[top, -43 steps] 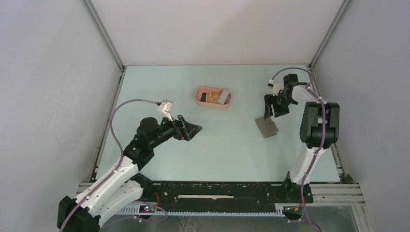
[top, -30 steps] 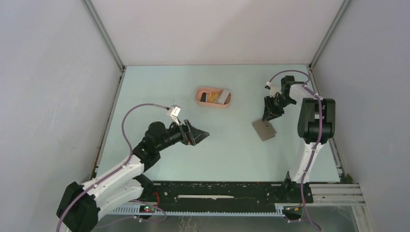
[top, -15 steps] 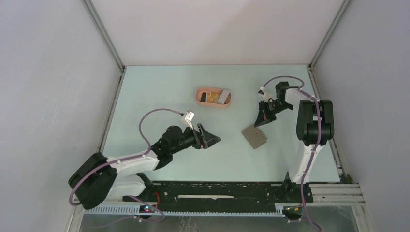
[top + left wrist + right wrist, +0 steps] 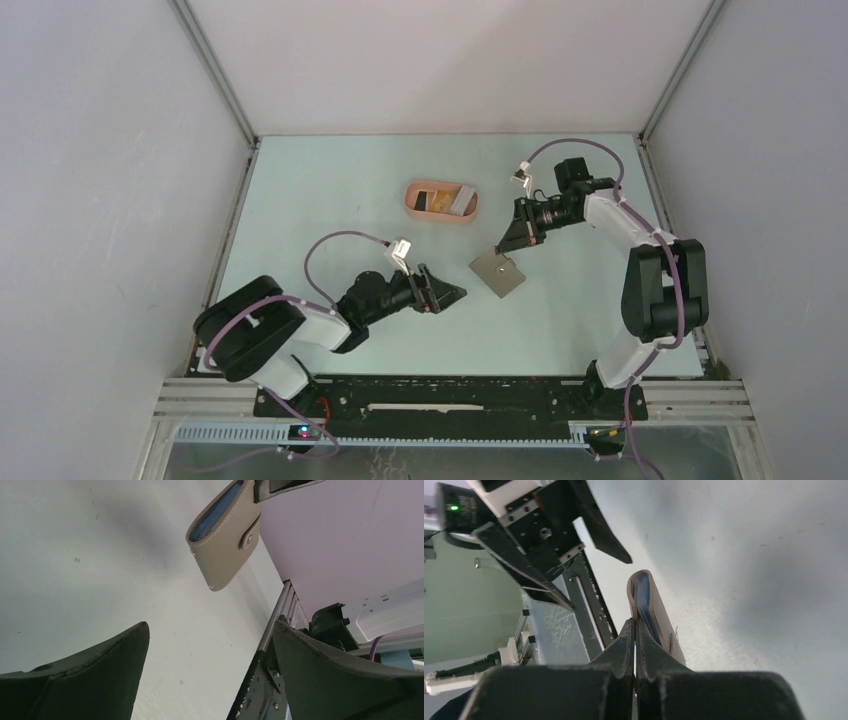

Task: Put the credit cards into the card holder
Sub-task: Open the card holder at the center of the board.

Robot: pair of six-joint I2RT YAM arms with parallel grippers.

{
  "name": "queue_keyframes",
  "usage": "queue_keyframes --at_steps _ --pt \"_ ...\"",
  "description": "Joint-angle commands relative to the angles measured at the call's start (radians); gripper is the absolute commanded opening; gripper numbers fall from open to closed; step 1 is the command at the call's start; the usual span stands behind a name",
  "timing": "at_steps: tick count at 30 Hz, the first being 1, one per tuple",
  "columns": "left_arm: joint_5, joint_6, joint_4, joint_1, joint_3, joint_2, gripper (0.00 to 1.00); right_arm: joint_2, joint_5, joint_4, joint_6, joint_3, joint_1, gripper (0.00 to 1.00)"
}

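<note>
The grey card holder (image 4: 497,272) hangs tilted just above the table near its middle, with my right gripper (image 4: 508,243) shut on its upper edge. In the right wrist view the fingertips (image 4: 628,632) pinch one flap of the card holder (image 4: 655,611), and its blue lining shows. The left wrist view has the card holder (image 4: 225,535) ahead and above, its snap strap facing me. My left gripper (image 4: 455,294) lies low just left of it, open and holding nothing, its fingers (image 4: 117,652) spread wide. The credit cards (image 4: 445,201) lie in a pink tray.
The salmon-pink oval tray (image 4: 412,207) sits behind the middle of the table. A metal rail (image 4: 277,615) and the black base bar (image 4: 450,392) run along the near edge. Grey walls close in the left, right and back sides.
My right gripper closed on the card holder and carried it left toward the middle of the table. My left arm stretched low and to the right toward it, jaws staying open.
</note>
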Motion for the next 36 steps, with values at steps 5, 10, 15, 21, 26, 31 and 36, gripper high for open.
queue_keyframes --at_steps 5,10,15,21,26,31,36 --pt "0.006 0.159 0.389 -0.009 -0.057 0.091 0.99 -0.111 -0.160 0.011 -0.005 -0.013 0.071 0.00" --pt "0.026 0.217 0.389 -0.010 -0.030 0.099 0.98 -0.143 -0.181 0.001 -0.025 -0.013 0.136 0.00" --pt "0.074 0.219 0.411 -0.010 0.006 0.116 0.93 -0.160 -0.192 -0.009 -0.039 -0.013 0.175 0.00" --pt "0.127 0.210 0.436 -0.013 0.025 0.096 0.77 -0.148 -0.189 -0.014 -0.050 -0.012 0.206 0.00" --pt "0.187 0.172 0.437 -0.013 0.046 0.103 0.32 -0.144 -0.167 -0.020 -0.065 -0.011 0.208 0.00" --pt "0.166 0.140 0.436 -0.008 0.022 0.079 0.00 -0.163 -0.129 -0.038 -0.104 -0.012 0.208 0.14" --pt "0.092 0.061 0.376 -0.002 -0.025 0.018 0.00 -0.288 0.024 -0.049 -0.173 -0.016 0.210 0.65"
